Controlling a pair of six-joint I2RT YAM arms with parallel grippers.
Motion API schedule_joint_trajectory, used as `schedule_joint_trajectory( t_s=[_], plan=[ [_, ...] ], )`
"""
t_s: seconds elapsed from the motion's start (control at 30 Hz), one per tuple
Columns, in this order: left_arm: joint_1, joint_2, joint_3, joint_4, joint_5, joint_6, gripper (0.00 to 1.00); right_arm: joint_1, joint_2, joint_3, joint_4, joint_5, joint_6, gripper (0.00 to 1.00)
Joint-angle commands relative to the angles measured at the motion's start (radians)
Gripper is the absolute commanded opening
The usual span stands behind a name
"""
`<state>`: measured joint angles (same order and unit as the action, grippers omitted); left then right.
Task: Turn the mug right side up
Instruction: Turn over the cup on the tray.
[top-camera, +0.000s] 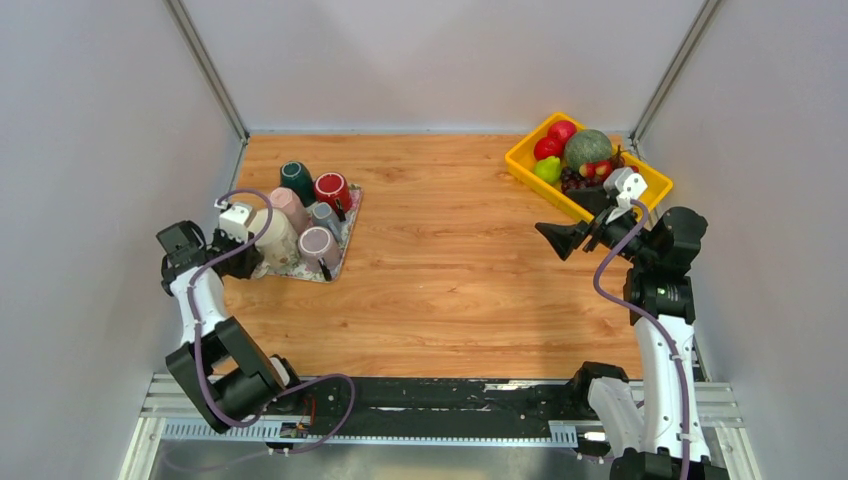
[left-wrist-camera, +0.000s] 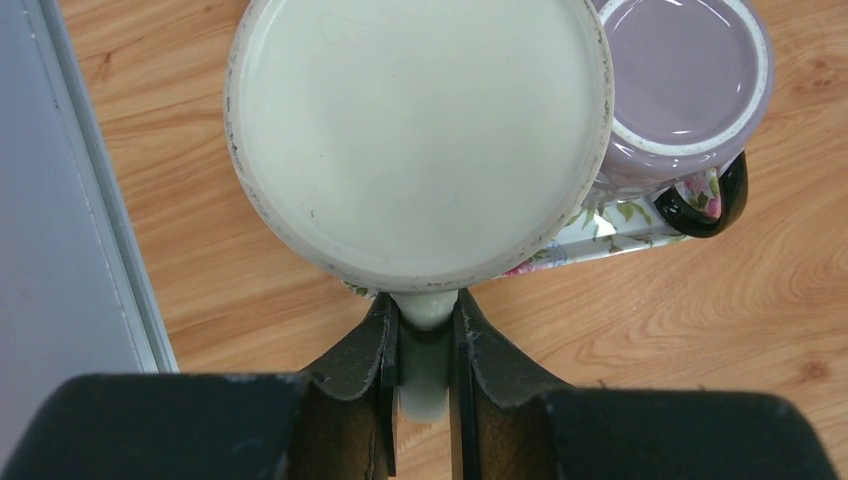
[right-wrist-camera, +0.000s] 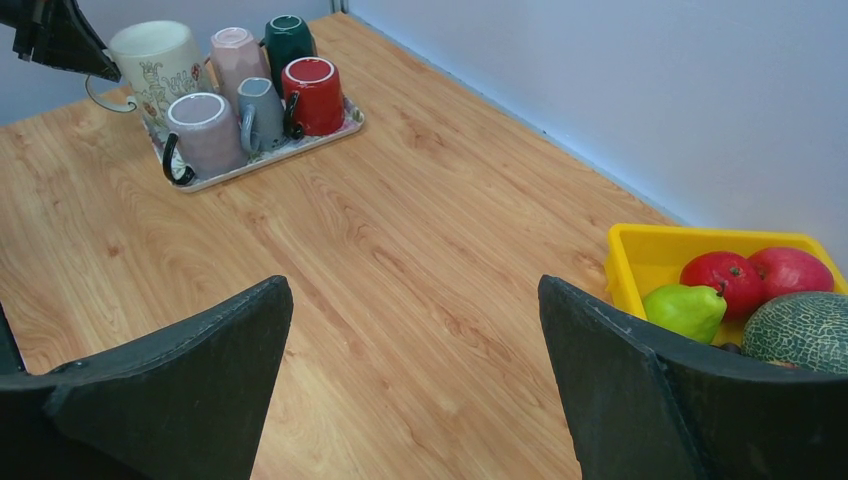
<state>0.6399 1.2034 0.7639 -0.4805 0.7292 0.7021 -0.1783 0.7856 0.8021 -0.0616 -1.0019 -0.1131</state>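
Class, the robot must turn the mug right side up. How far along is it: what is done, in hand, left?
Done: the left gripper is shut on the handle of the cream ceramic mug, at the edge of the floral tray. In hand: that grip; the mug's flat base faces up, so it is not yet turned. Left: lift, flip, set it down rim up. The right gripper hangs open, empty.

Left fingers (left-wrist-camera: 352, 380) clamped close, right fingers (right-wrist-camera: 180, 390) spread wide, elbows bent
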Motion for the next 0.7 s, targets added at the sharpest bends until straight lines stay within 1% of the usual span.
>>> schedule_joint_trajectory(
  t_s=[0.0,0.4,0.67],
  plan=[
    [0.016,-0.091,0.092,0.013,0.16,0.023,0.0,-0.004,-0.013,-0.007,0.051,-0.037,0.007,1.0],
    [0.021,-0.199,0.125,-0.094,0.156,0.053,0.0,-0.004,-0.022,-0.015,0.052,-0.044,0.006,1.0],
    [0.021,-0.236,0.182,-0.157,0.179,0.034,0.0,-0.002,-0.028,-0.017,0.052,-0.05,0.002,1.0]
  ],
)
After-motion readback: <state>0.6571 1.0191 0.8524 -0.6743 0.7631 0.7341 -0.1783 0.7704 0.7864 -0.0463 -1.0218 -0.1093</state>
